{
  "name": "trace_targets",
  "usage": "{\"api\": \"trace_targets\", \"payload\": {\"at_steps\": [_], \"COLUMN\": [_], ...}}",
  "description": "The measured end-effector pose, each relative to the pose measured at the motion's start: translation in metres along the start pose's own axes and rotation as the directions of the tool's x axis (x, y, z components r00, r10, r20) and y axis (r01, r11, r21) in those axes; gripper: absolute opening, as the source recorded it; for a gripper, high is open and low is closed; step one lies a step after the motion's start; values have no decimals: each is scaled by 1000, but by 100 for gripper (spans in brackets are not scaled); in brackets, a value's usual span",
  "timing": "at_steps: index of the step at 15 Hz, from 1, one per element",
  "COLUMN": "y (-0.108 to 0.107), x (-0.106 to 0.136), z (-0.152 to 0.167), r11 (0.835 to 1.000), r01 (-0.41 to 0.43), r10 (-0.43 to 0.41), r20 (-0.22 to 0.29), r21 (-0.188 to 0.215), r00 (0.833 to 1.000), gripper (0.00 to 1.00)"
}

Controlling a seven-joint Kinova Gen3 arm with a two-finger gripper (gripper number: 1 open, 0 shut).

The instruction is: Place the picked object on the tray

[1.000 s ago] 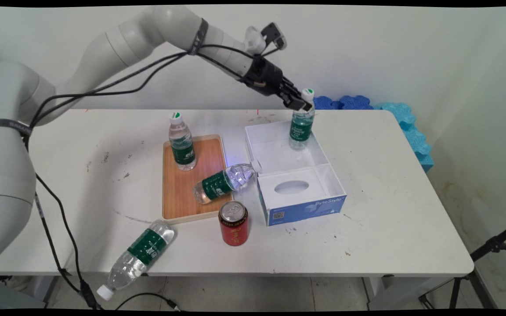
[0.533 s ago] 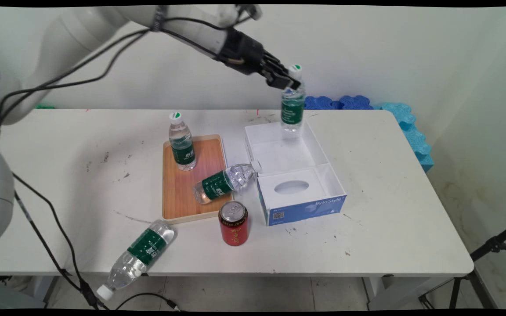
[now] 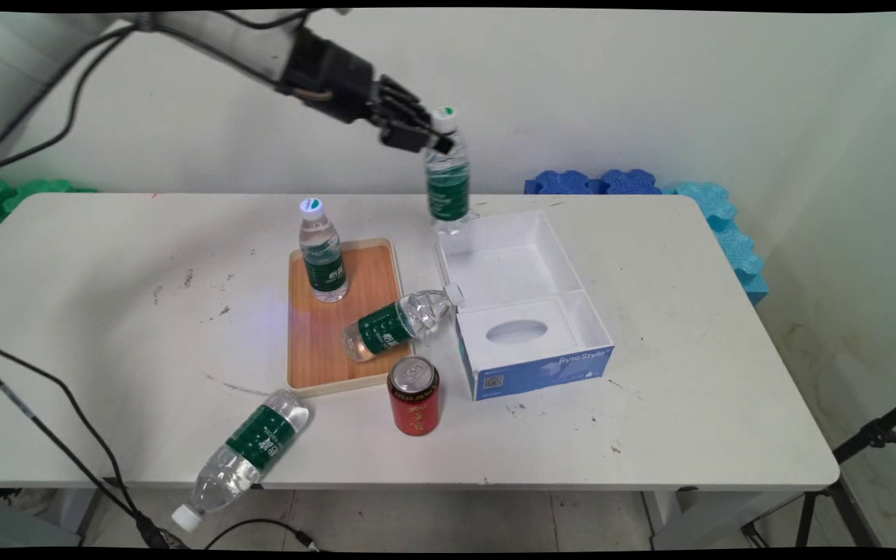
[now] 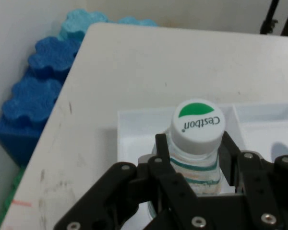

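High above the far side of the white table point(image 3: 650, 327), my black two-finger gripper point(image 3: 439, 141) has its jaws pinched on the neck of a clear plastic water bottle with a green label point(image 3: 448, 190), just under its white-and-green cap point(image 4: 197, 127). The bottle hangs upright in the air, clear of the table, its base over the far left corner of the open white tray of a blue-and-white tissue box point(image 3: 526, 299). From my hand camera I look down past the cap — lettered "Cestbon" — onto the white tray wall and the bare tabletop beyond it, with my fingers point(image 4: 230, 148) close on both sides of the neck.

Left of the box lies a wooden tray with a cream rim point(image 3: 323, 342). A second clear bottle with a green label point(image 3: 322, 253) stands upright on its far end, and a third such bottle point(image 3: 397, 320) lies on its side across the tray's right rim, its cap touching or nearly touching the box. A red drink can with a silver top point(image 3: 414, 395) stands just in front of the tray's near right corner. A fourth green-labelled bottle point(image 3: 242, 459) lies at the table's near edge, its capped end sticking out over it.

Blue foam mats point(image 3: 650, 187) lean along the wall behind the table's far right corner, and green foam point(image 3: 20, 194) shows at the far left.
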Motion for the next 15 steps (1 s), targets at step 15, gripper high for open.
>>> {"api": "trace_targets", "payload": {"at_steps": [15], "y": [-3], "x": [-108], "z": [-43], "r11": [1000], "r01": [15], "r10": [-15], "r20": [35], "r21": [-20], "r00": [999], "gripper": [0]}}
